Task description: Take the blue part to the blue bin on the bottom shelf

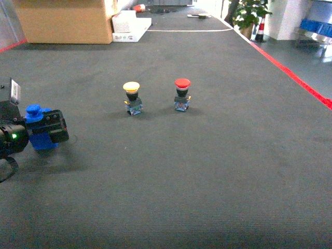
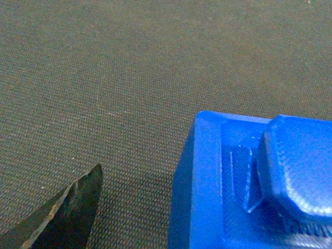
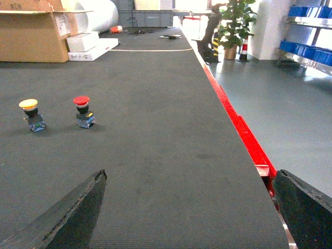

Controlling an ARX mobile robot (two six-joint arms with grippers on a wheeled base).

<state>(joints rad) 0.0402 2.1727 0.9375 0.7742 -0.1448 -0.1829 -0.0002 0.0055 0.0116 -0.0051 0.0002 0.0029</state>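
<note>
Blue part (image 1: 39,129) sits at far left of the head view, between the left gripper's open jaws. Black gripper body is open around it, blue cap poking out on top, a green LED lit on the arm behind. Faint shadow under the part; whether there's any clearance between it and the mat (image 1: 207,171) I can't tell.

Left wrist cam: part (image 2: 249,187) fills the lower right, blue block with a raised rounded cap. One black fingertip (image 2: 67,218) shows at lower left, apart from the block's near face, with mat between them. The other finger isn't in that view.

Right gripper (image 3: 189,207): jaws spread wide, both fingertips at the bottom corners of its wrist cam, nothing between them but mat. Not seen in the head view.

Mat is dark grey ribbed fabric. Two push-buttons stand upright on it mid-surface, near each other but not touching: yellow button (image 1: 132,97) on the left, red button (image 1: 182,94) on the right. Both well apart from the blue part.

Red edge strip (image 3: 244,135) runs along the mat's right side. Cardboard box (image 1: 65,21) and a white box (image 1: 129,25) at the far end, a potted plant (image 3: 233,23) beyond. Blue bins (image 3: 306,46) on steel shelving at far right in the right wrist cam, well away from the part.
</note>
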